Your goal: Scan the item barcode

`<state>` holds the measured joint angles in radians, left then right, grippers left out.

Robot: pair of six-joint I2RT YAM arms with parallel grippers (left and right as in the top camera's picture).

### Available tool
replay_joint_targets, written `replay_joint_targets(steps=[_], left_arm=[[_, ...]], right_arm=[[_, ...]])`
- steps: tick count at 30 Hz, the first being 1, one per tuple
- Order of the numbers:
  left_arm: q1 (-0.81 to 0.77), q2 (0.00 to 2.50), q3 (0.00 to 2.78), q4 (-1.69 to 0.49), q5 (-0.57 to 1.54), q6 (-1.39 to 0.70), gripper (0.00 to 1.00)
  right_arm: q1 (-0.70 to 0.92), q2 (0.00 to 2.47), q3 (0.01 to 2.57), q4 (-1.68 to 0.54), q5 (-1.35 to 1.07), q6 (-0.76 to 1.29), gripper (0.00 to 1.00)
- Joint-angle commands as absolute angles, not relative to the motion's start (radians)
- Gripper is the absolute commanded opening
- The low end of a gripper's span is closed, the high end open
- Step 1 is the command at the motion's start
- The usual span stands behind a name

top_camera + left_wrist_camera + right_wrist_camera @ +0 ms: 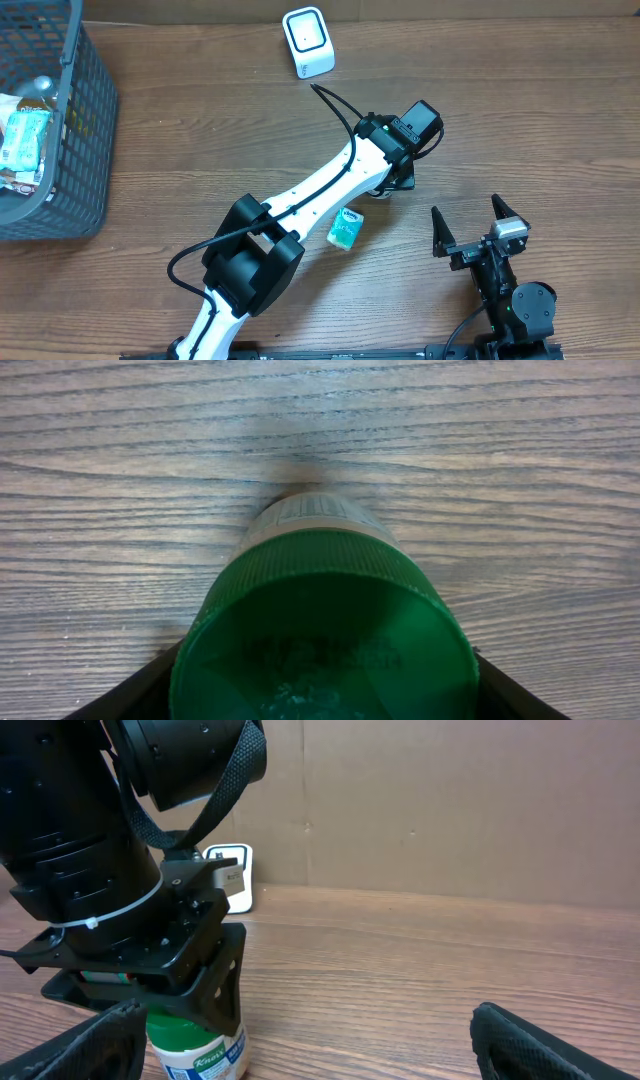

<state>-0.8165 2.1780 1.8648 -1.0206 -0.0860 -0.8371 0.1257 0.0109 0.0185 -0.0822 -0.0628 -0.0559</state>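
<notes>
Left wrist view looks down on a big green lid (pixel 320 630), with a dark finger pressed to it on each side. The right wrist view shows the left pincer (pixel 190 1005) clamped on the top of a jar (pixel 195 1058) with a white label. So the jar is right inside the left pincer. Its bottom is cut off, so I cannot tell if it stands on the table (pixel 200 150).

The scanner (pixel 308 40) is well apart from that pincer, farther out on the table. The right pincer (pixel 467 207) is wide apart and holds nothing.

I think the job now is to carry the jar to the scanner. The lid is round, so it could slip. Hold it tight and lift slowly. I cannot see the barcode, so turn the jar until the stripes face the scanner's window, then hold it steady there.
</notes>
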Motion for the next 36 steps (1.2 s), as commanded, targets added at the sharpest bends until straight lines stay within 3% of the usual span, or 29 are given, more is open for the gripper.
replay_joint_targets(steps=[1,4,7,13,17,24,29,36], left_arm=[[-0.820,2.187,1.869,-1.020,-0.084,-0.856,0.71],[-0.820,2.187,1.869,-1.021,-0.084,-0.852,0.90],[-0.820,2.187,1.869,-1.021,-0.084,-0.852,1.00],[-0.799,2.187,1.869,-0.992,-0.097,-0.599,1.00],[-0.789,2.187,1.869,-0.991,-0.096,-0.471,0.93],[-0.794,2.188,1.867,-0.982,-0.092,-0.472,0.84],[-0.796,2.188,1.867,-0.979,-0.084,-0.472,0.68],[-0.806,2.188,1.866,-0.979,-0.049,-0.472,0.57]], right_arm=[[0.122,0.004,0.008,-0.078,-0.054,-0.061,1.00],[0.122,0.004,0.008,-0.078,-0.054,-0.061,1.00],[0.122,0.004,0.008,-0.078,-0.054,-0.061,1.00],[0.122,0.004,0.008,-0.078,-0.054,-0.061,1.00],[0.122,0.004,0.008,-0.078,-0.054,-0.061,1.00],[0.122,0.004,0.008,-0.078,-0.054,-0.061,1.00],[0.122,0.004,0.008,-0.078,-0.054,-0.061,1.00],[0.122,0.004,0.008,-0.078,-0.054,-0.061,1.00]])
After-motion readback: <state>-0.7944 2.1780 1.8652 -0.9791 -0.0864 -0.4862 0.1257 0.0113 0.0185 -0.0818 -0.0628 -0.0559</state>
